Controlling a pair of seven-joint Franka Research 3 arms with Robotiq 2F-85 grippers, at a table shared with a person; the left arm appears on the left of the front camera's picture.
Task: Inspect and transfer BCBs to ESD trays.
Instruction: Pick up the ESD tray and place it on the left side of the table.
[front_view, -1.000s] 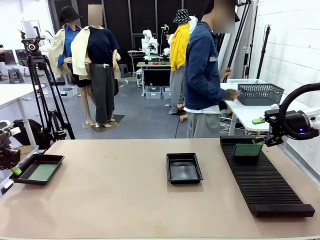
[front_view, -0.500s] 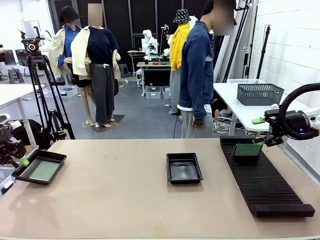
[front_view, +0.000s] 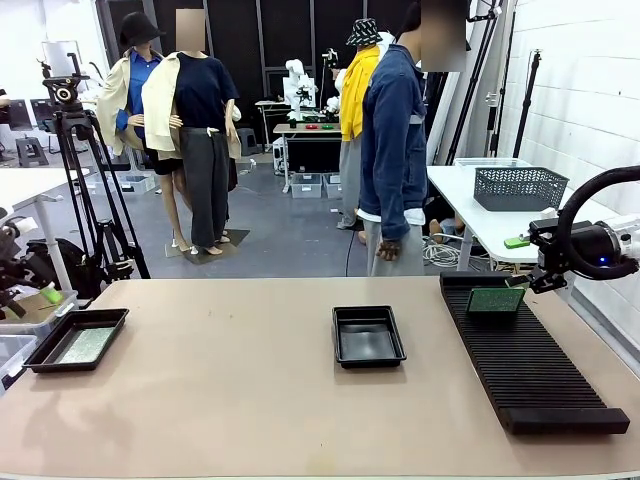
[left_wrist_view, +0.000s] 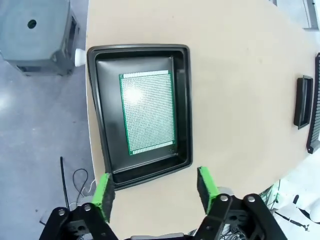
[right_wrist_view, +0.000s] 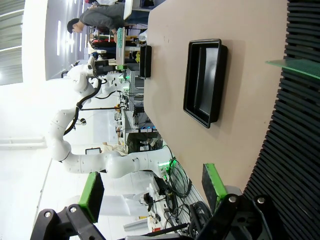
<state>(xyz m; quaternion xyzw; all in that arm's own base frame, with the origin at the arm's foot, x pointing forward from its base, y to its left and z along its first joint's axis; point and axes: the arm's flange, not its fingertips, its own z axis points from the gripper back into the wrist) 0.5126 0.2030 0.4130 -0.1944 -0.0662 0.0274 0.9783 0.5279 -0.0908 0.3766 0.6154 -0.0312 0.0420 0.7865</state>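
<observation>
BCB (left_wrist_view: 148, 112) pictured flat on the floor of an ESD tray (left_wrist_view: 102, 115) at the left edge of the table (front_view: 250, 400), speckled green face up, clear of the walls all round. Lay below the left gripper (left_wrist_view: 153, 187), which was spread wide above it, green pads apart and holding nothing. Second ESD tray (front_view: 340, 340) at mid-table, glossy black. Another green board (front_view: 496, 299) caught standing on edge in the far slots of a long black ribbed rack (front_view: 530, 375) on the right. Right gripper (right_wrist_view: 151, 192) near that rack's far end, gaped wide too, gripping nothing. Person (front_view: 395, 150) in a denim jacket stood past the far edge, side-on, one hand (front_view: 388, 250) hanging.
</observation>
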